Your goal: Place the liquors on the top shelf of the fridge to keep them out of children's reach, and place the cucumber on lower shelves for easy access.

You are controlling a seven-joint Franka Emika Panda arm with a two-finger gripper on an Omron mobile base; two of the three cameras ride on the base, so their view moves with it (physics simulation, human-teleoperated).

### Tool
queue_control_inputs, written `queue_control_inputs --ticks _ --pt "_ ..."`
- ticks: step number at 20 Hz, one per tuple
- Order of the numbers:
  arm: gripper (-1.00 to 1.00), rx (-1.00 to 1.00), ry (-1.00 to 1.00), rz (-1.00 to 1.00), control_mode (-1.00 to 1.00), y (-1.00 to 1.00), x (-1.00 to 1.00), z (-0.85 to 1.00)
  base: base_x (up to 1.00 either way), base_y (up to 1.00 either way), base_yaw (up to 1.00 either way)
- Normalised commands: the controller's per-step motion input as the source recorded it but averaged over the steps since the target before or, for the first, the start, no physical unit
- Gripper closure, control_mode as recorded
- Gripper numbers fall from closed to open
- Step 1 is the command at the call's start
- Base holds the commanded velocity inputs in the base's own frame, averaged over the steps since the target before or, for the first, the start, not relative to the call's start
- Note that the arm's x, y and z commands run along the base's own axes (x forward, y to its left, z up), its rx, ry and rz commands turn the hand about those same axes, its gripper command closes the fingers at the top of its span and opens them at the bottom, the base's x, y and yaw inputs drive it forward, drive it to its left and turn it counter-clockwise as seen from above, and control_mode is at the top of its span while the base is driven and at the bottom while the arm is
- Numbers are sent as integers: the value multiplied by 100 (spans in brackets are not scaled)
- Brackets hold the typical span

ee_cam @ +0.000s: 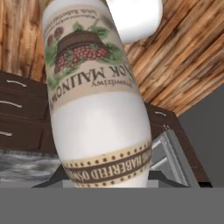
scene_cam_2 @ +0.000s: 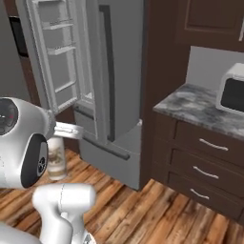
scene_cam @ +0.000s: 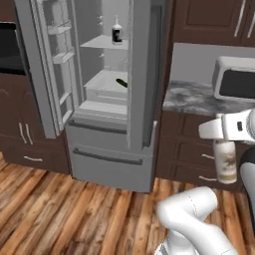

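The fridge (scene_cam: pixel 109 164) stands with its left door (scene_cam: pixel 50 64) swung open. A squat dark liquor bottle with a white neck (scene_cam: pixel 117 34) stands upright on the thin top shelf (scene_cam: pixel 102 44). The dark green cucumber (scene_cam: pixel 121 82) lies on a thicker lower shelf (scene_cam: pixel 99 82). My gripper (scene_cam: pixel 222 144) is well to the right of the fridge, in front of the counter drawers, shut on the slim cream-white liquor bottle (scene_cam: pixel 225 162), which hangs below the hand. The right base view has this bottle (scene_cam_2: pixel 56 159) under the hand, and its berry label (ee_cam: pixel 87 52) is close up in the hand view.
A white microwave (scene_cam: pixel 234 79) sits on the marble counter (scene_cam: pixel 189 97) right of the fridge, above dark drawers (scene_cam_2: pixel 205 171). The fridge's right door (scene_cam_2: pixel 119 71) is swung open too, with a long dark handle. Dark cabinets flank the fridge; wood floor (scene_cam: pixel 74 214) lies in front.
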Motion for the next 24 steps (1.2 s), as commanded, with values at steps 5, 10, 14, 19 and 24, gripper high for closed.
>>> queue_control_inputs --ticks 5,10,14,19,24 --pt "100 0 0 0 100 0 0 0 8 91 0" --pt "100 0 0 0 100 0 0 0 24 100 0" --pt "100 0 0 0 100 0 0 0 36 99 -9" --pt "100 0 0 0 100 0 0 0 31 68 -27" --pt "100 0 0 0 100 0 0 0 28 38 -38"
